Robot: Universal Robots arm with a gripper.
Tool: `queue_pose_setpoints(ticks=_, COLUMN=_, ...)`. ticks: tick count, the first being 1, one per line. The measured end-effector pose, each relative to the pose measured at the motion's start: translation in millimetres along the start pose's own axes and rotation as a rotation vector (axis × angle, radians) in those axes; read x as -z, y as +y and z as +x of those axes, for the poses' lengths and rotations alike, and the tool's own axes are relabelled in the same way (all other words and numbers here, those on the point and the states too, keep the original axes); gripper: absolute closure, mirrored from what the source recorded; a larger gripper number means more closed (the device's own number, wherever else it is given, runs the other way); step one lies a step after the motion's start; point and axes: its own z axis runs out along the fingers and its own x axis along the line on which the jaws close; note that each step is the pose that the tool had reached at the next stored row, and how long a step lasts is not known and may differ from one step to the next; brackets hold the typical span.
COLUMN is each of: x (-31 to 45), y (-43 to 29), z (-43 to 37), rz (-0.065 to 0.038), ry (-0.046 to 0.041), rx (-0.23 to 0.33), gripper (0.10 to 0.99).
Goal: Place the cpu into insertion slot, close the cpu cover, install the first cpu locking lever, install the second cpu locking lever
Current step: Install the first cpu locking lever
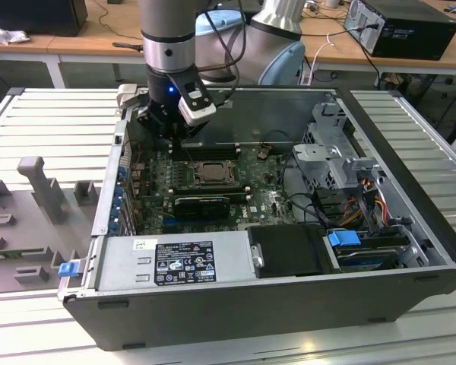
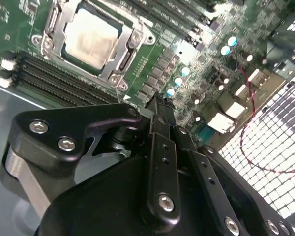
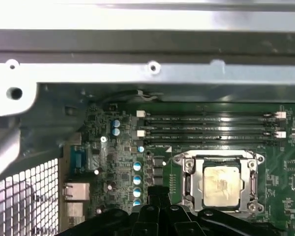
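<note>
Near the cpu [image 3: 220, 183], the gripper [image 3: 160, 193] is seen shut, nothing gripped. The cpu is framed by the cpu cover [image 3: 191, 183].

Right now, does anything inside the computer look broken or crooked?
Nothing stands out. The chip lies flat and square inside the metal frame, which is down around it. The gripper hovers nearby above the green board.

One cpu [image 3: 219, 183], two banks of memory slots [image 3: 206, 125], one gripper [image 3: 160, 192].
</note>
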Motion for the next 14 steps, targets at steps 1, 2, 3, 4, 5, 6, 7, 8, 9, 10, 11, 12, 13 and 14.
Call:
queue_pose_setpoints(ticks=1, x=-0.2, y=1.5, z=0.6, rz=-0.001, ry=0.0, rx=0.0, gripper=0.98)
queue_pose_setpoints(ticks=2, x=-0.6, y=3.8, z=1.8, rz=-0.002, ry=0.0001, rx=0.001, gripper=0.98)
queue_pose_setpoints(ticks=3, x=-0.8, y=5.3, z=2.4, rz=-0.003, ry=0.0001, rx=0.002, gripper=0.98)
queue_pose_setpoints(ticks=4, x=-0.9, y=6.6, z=2.8, rz=-0.003, ry=0.0001, rx=0.002, gripper=0.98)
queue_pose_setpoints(ticks=5, x=-1.0, y=8.2, z=3.1, rz=-0.004, ry=0.0001, rx=0.003, gripper=0.98)
queue_pose_setpoints(ticks=6, x=-1.1, y=9.9, z=3.4, rz=-0.004, ry=0.0001, rx=0.004, gripper=0.98)
queue_pose_setpoints(ticks=7, x=-1.3, y=11.8, z=3.7, rz=-0.004, ry=0.0001, rx=0.004, gripper=0.98)
queue_pose_setpoints(ticks=8, x=-1.4, y=13.9, z=3.9, rz=-0.004, ry=0.0001, rx=0.005, gripper=0.98)
queue_pose_setpoints(ticks=9, x=-1.5, y=16.5, z=4.0, rz=-0.005, ry=0.0001, rx=0.006, gripper=0.98)
queue_pose_setpoints(ticks=10, x=-1.6, y=18.4, z=4.0, rz=-0.005, ry=0.0001, rx=0.007, gripper=0.98)
queue_pose_setpoints(ticks=11, x=-1.6, y=20.9, z=4.0, rz=-0.005, ry=0.0002, rx=0.008, gripper=0.98)
queue_pose_setpoints(ticks=12, x=-1.7, y=23.3, z=4.0, rz=-0.005, ry=0.0001, rx=0.009, gripper=0.98)
queue_pose_setpoints(ticks=13, x=-1.8, y=25.6, z=4.0, rz=-0.005, ry=0.0002, rx=0.009, gripper=0.98)
queue_pose_setpoints(ticks=14, x=-1.8, y=27.2, z=4.0, rz=-0.005, ry=0.0003, rx=0.01, gripper=0.98)
